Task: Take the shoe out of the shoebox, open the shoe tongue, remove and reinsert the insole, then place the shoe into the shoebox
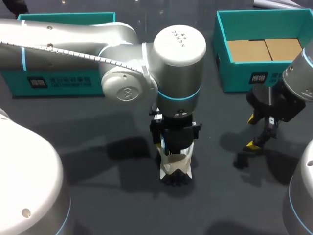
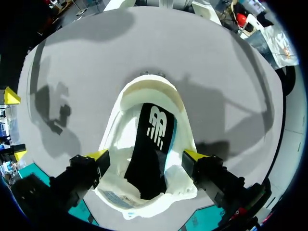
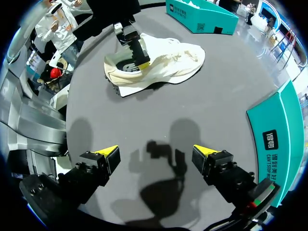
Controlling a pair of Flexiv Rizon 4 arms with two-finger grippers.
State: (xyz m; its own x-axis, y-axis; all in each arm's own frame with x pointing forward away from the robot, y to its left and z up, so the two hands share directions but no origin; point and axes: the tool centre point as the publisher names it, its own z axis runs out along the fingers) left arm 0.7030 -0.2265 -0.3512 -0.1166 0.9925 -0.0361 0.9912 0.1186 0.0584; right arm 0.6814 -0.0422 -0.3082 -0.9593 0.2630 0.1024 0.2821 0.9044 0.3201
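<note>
Cream shoe (image 1: pixel 176 169) rests on the dark table (image 1: pixel 107 196), outside the teal shoebox (image 1: pixel 239 73). Left gripper (image 2: pixel 145 155) grasps it — one yellow tip against each side of the opening. Right gripper (image 3: pixel 156 153) (nothing in it) hangs spread near the shoebox.

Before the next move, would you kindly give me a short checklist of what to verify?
1. Shoe out of the shoebox, resting on the table: ok.
2. Left gripper with a finger touching each side of the shoe: ok.
3. Right gripper open, empty, apart from the shoe: ok.
4. Black insole inside the shoe: ok.
5. Insole lying flat along its whole length: cannot tell.
6. Shoebox open on top: ok.
</note>
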